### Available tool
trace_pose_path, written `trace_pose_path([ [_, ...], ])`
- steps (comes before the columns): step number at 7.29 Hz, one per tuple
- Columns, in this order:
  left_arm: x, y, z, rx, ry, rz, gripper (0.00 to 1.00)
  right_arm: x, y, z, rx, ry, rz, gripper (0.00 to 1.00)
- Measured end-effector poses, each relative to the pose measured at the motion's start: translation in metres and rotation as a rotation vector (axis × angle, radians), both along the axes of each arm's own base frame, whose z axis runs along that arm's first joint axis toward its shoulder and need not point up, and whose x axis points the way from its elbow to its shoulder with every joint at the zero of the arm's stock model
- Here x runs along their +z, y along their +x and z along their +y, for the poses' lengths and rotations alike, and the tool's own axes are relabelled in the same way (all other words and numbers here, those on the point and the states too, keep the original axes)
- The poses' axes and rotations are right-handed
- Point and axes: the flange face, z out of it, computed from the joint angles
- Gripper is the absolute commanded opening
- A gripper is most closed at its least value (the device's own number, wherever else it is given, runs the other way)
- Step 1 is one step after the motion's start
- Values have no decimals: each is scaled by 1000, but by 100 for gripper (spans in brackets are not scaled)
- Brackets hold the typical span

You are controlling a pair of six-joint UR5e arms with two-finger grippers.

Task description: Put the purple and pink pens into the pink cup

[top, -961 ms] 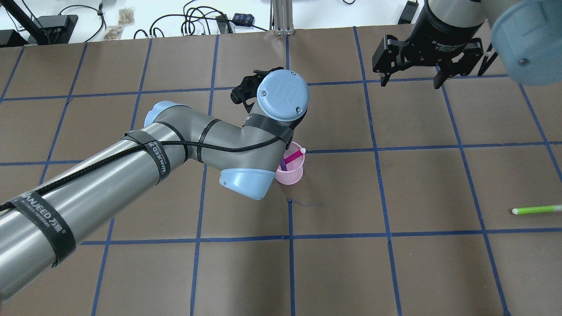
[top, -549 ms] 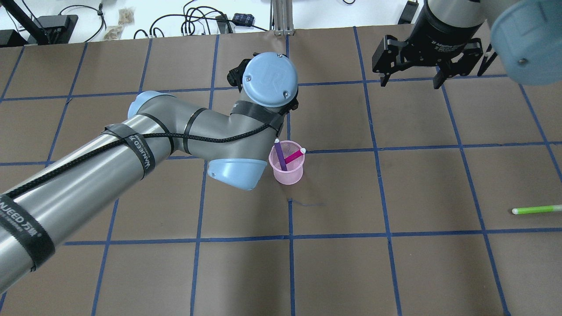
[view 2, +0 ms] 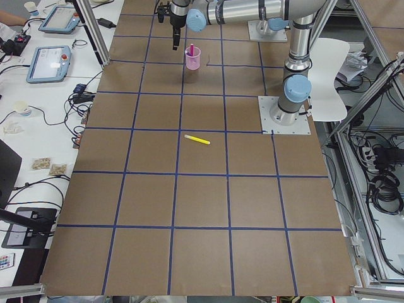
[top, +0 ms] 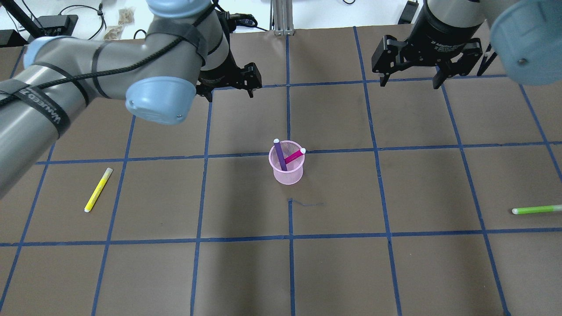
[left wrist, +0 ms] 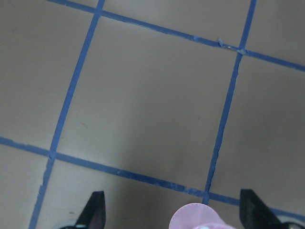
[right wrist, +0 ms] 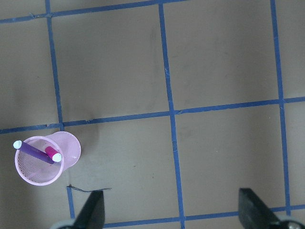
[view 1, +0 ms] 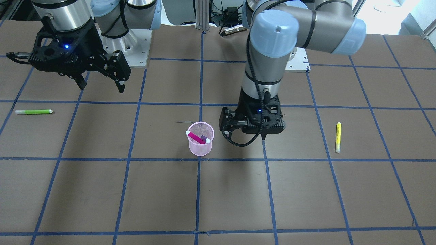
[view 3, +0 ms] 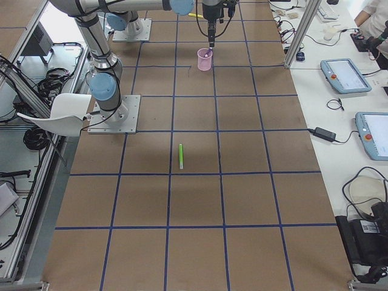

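The pink mesh cup (top: 287, 173) stands upright near the table's middle. The purple pen (top: 279, 154) and the pink pen (top: 294, 156) both lean inside it, white caps up. They also show in the front view, cup (view 1: 201, 147), pink pen (view 1: 195, 136), purple pen (view 1: 205, 139). My left gripper (top: 229, 90) is open and empty; the left wrist view shows only the cup's rim (left wrist: 198, 215) at the bottom edge. My right gripper (top: 410, 81) is open and empty at the far right, and the right wrist view shows the cup (right wrist: 45, 160).
A yellow pen (top: 99, 189) lies on the table at the left. A green pen (top: 535, 210) lies near the right edge. Cables and boxes (top: 197, 19) lie beyond the table's far edge. Blue tape lines grid the brown surface.
My left arm has swung away from above the cup toward the far left, uncovering the yellow pen. Both pens stay in the cup. The right arm has not moved.
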Motion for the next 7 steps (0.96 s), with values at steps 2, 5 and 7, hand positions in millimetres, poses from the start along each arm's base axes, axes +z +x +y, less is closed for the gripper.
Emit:
trace_pose_path([
  [2, 12, 68, -3, 19, 93, -9, 100, 0, 0, 0, 0, -1, 0, 100],
  [5, 47, 118, 28, -80, 155, -45, 100, 0, 0, 0, -1, -1, 0, 100],
  [7, 65, 138, 46, -92, 169, -49, 100, 0, 0, 0, -1, 1, 0, 100],
])
